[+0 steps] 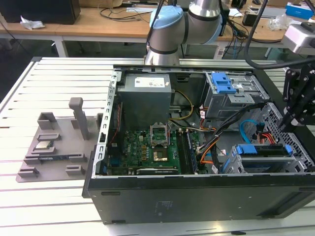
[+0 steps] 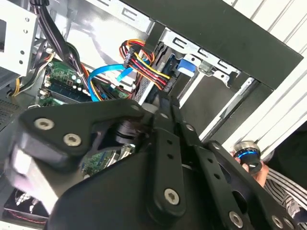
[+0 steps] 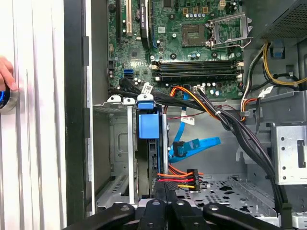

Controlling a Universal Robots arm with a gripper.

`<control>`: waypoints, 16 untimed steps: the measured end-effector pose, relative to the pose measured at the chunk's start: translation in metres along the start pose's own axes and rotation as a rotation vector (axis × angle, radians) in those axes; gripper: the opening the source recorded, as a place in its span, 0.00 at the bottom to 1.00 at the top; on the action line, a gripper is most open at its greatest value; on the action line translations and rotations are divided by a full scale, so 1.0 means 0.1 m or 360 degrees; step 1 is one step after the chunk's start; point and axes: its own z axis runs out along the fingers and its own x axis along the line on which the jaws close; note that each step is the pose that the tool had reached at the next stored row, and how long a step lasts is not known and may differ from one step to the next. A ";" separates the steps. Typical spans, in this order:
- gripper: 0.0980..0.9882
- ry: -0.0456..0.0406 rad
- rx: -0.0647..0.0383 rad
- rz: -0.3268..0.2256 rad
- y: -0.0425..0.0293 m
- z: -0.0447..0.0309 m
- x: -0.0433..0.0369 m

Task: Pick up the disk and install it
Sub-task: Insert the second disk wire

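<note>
White slatted tabletop (image 1: 59,78) fills the foreground of the exterior view, with wooden desks and cables behind it. An open computer case (image 1: 197,196) lies on its side there, and a grey fixture plate (image 1: 54,147) carrying a small square chip (image 1: 44,145) is seen right beside it at the exterior view's left. Inside the case a grey power supply (image 1: 146,101) and the green motherboard (image 1: 147,147) are visible.

The disk (image 1: 261,150), edged by its blue bracket, is seen seated edge-up in the drive cage at the case's lower corner, toward the exterior view's right. The black gripper (image 1: 285,123) is seen just above and beside that cage, its fingertips narrowed together near the disk's end; nothing is held between them.

The first wrist view looks along the cage: the blue bracket tab (image 3: 147,120) of the disk stands upright between metal rails, with red, orange and yellow power wires (image 3: 180,178) plugged at its near end and a blue data cable (image 3: 194,143) beside it. A person's hand (image 3: 5,76) is caught at the table edge.

In the second wrist view the gripper's black linkage (image 2: 163,158) blocks much of the cage; the jaws' tips appear drawn together.
</note>
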 end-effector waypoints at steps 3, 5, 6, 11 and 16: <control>0.22 0.0000 0.0000 0.0000 0.000 -0.001 0.000; 0.30 -0.0002 0.0000 0.0000 0.039 0.008 -0.072; 0.30 -0.0002 0.0000 0.0000 0.149 0.024 -0.107; 0.30 -0.0002 0.0000 -0.0012 0.400 0.071 -0.101; 0.30 -0.0002 0.0001 -0.0013 0.399 0.071 -0.102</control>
